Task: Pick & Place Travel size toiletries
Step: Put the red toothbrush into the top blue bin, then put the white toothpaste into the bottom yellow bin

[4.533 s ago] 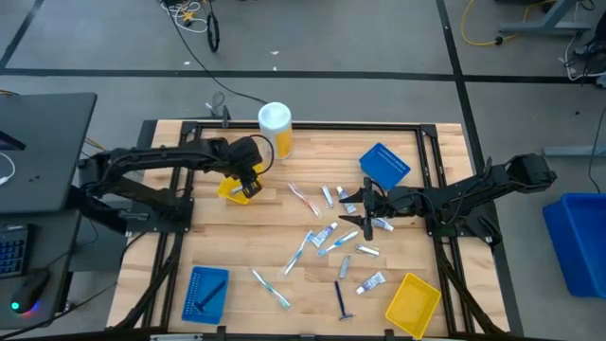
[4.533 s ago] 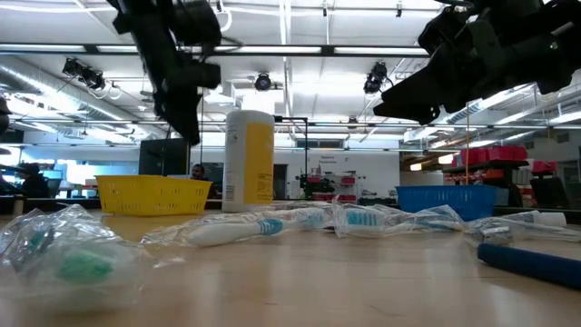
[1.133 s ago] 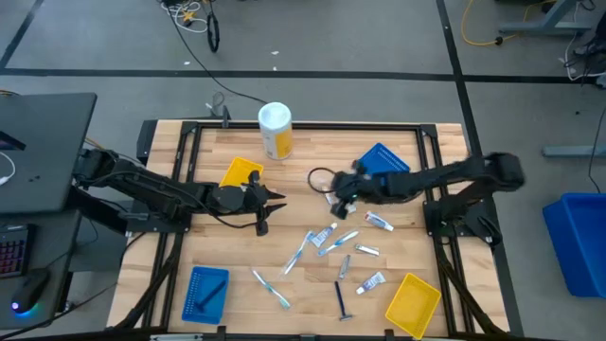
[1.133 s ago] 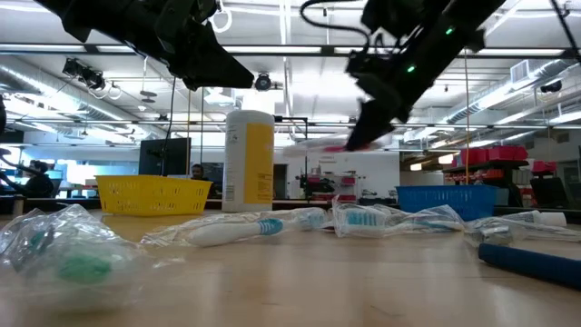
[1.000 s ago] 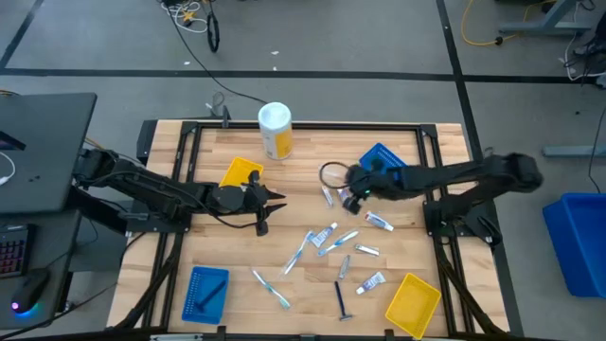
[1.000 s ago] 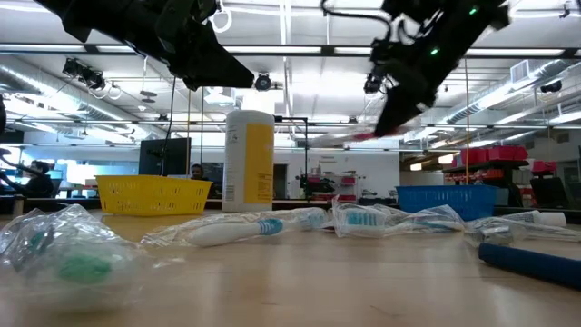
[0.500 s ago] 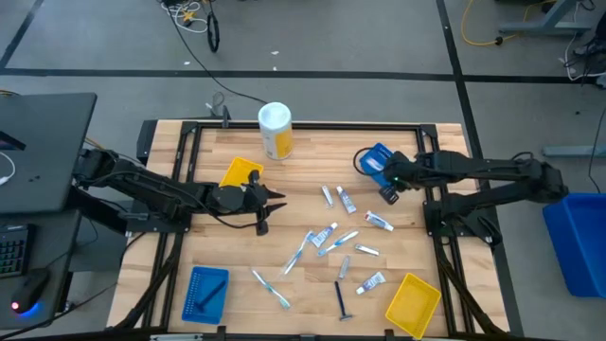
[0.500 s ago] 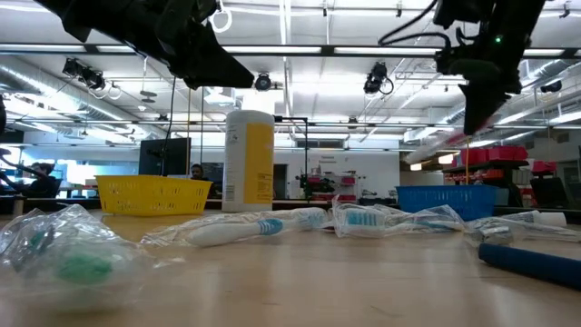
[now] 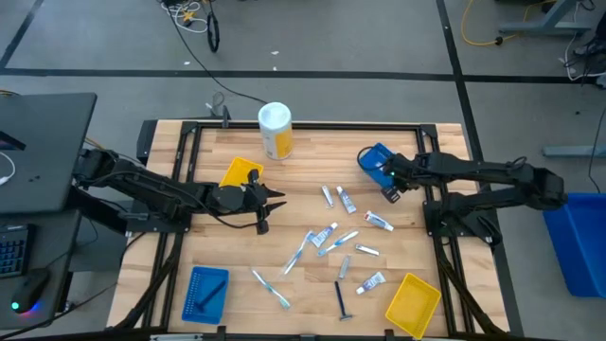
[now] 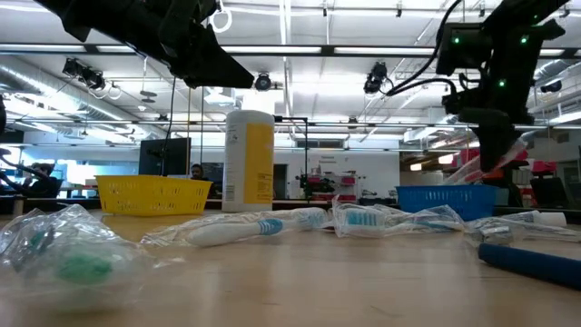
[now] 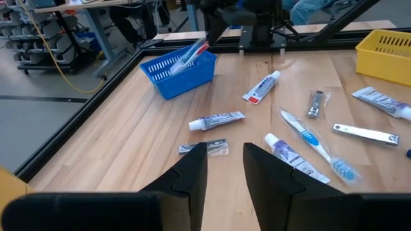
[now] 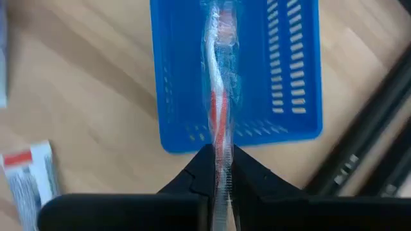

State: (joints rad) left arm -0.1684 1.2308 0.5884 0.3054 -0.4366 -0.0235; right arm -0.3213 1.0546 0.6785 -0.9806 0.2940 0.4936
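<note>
My right gripper [image 9: 383, 178] is over the blue tray [image 9: 376, 157] at the table's far right and is shut on a clear-wrapped red and white toothbrush [image 12: 220, 77]. The toothbrush also shows in the low view [image 10: 478, 169] and the left wrist view [image 11: 192, 54]. My left gripper [image 9: 275, 201] hovers open and empty left of centre, beside the yellow tray [image 9: 240, 174]. Small white tubes [image 9: 346, 201], wrapped toothbrushes [image 9: 298, 254] and a dark blue razor [image 9: 341, 301] lie flat on the wooden table. My right gripper pinches the toothbrush between its two fingers at the red handle end [image 12: 222, 162]. The fingers come from above, and the brush lies at a steep slant across them. It hangs slanted below the gripper [image 10: 495, 150] over the blue tray; whether it touches the tray I cannot tell.
A tall yellow canister with a white lid [image 9: 276, 131] stands at the far edge. Another blue tray [image 9: 204, 292] sits at the near left and another yellow tray [image 9: 413, 304] at the near right. Black frame rails [image 9: 436, 204] run along the table's sides.
My right gripper has carried the toothbrush from near the table's middle toward the right edge, and now holds it over the far-right blue tray. The toothbrush stays in the shut fingers.
</note>
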